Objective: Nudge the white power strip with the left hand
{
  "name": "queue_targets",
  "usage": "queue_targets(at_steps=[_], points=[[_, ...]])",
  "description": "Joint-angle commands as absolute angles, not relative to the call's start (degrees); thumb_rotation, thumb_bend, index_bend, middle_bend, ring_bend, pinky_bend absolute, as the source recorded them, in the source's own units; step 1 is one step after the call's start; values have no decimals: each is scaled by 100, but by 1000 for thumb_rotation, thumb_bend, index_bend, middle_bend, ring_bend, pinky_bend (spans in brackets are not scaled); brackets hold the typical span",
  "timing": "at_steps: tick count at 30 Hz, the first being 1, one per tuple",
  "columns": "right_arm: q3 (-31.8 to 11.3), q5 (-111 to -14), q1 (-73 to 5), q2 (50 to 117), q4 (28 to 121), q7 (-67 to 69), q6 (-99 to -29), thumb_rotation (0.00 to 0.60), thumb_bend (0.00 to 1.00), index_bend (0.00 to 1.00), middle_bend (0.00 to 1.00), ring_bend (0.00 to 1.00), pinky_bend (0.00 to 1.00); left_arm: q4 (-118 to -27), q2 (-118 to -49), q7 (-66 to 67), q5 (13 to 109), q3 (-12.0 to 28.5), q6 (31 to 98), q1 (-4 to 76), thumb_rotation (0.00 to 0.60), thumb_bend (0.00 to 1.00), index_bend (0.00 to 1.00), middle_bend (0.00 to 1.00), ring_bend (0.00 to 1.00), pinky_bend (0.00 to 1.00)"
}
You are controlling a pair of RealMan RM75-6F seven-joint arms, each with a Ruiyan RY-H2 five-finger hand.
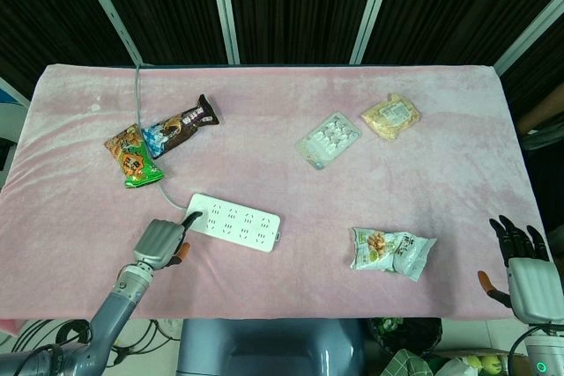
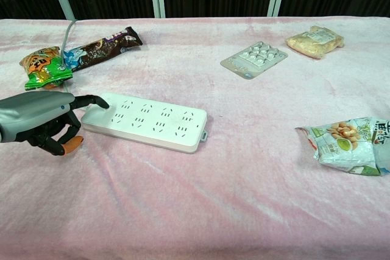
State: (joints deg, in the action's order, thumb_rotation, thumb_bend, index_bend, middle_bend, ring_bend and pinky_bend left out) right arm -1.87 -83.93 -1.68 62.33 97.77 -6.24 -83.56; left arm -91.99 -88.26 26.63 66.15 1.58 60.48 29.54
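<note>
The left hand [image 2: 42,120] sits near the table's [image 1: 291,292] front-left edge, holding nothing, most fingers curled under and one stretched onto the near end of the white power strip [image 2: 148,120]. To nudge well, I'd press low and steady along the cloth, so the strip slides rather than pivots. It's a long, flat white bar with rows of sockets, lying angled left of centre. Far right, the right hand [image 1: 527,266] rests open-fingered, holding nothing
</note>
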Motion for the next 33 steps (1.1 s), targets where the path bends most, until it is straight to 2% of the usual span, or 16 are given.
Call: queue_targets(at_steps=[1,33], points=[[-188,-8391,-168,6233,9779,-624,-8356,600,217,99,48,130,64,-9217,-8817,2671,6623,157,6060,2953,600,509,129,759,803,788],[-184,-8390,-177,6223,9795,-626,-8332,600,216,99,48,130,65,-9212,-8813,2685,6570,137,6100,2932,600,509,129,761,807,788]])
